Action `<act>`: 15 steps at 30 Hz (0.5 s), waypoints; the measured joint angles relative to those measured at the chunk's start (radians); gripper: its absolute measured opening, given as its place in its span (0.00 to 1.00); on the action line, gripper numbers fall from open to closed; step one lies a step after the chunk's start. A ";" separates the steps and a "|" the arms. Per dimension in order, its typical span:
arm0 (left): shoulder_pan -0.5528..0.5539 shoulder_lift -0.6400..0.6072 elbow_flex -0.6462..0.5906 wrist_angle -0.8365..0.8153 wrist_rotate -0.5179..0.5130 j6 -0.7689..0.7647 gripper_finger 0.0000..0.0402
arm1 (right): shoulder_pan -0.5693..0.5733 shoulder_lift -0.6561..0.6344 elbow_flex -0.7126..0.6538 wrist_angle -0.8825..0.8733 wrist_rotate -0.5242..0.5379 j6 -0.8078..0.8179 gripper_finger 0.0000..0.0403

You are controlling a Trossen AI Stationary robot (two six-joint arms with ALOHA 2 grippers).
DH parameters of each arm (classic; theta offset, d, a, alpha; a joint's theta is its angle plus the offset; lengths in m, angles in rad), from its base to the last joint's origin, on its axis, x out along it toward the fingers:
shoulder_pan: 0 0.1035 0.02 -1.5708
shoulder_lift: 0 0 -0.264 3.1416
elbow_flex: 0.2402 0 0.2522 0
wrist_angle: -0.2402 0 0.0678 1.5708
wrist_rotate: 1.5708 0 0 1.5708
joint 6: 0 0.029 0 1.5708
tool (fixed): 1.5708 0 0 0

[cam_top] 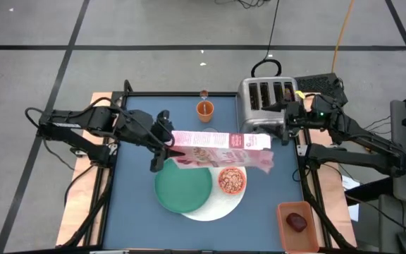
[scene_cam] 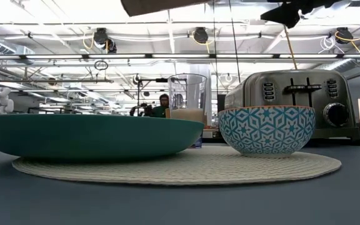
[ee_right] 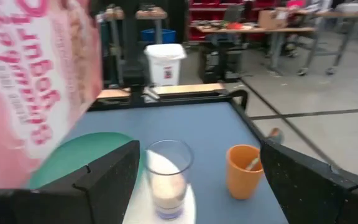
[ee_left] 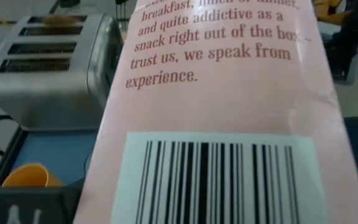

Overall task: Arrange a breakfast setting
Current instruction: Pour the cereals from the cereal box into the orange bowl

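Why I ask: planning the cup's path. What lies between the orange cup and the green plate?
The high view shows the pink cereal bag, held by the left gripper, crossing between the orange cup and the green plate.

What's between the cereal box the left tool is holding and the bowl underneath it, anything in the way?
Nothing visible. The left tool holds the pink cereal box tipped sideways in the air, its far end over the bowl, which already shows cereal. The green plate lies beside the bowl, not over it. The right tool is by the toaster.
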 joint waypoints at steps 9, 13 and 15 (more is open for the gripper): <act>0.001 0.001 0.000 0.247 -0.001 0.059 0.58 | -0.001 -0.050 0.000 -0.034 0.118 -0.007 0.81; 0.001 0.001 0.000 0.348 -0.002 0.091 0.58 | -0.001 -0.049 0.000 -0.030 0.077 -0.006 0.81; 0.004 0.008 0.000 0.384 -0.002 0.100 0.58 | -0.001 -0.049 0.000 -0.018 0.043 -0.002 0.81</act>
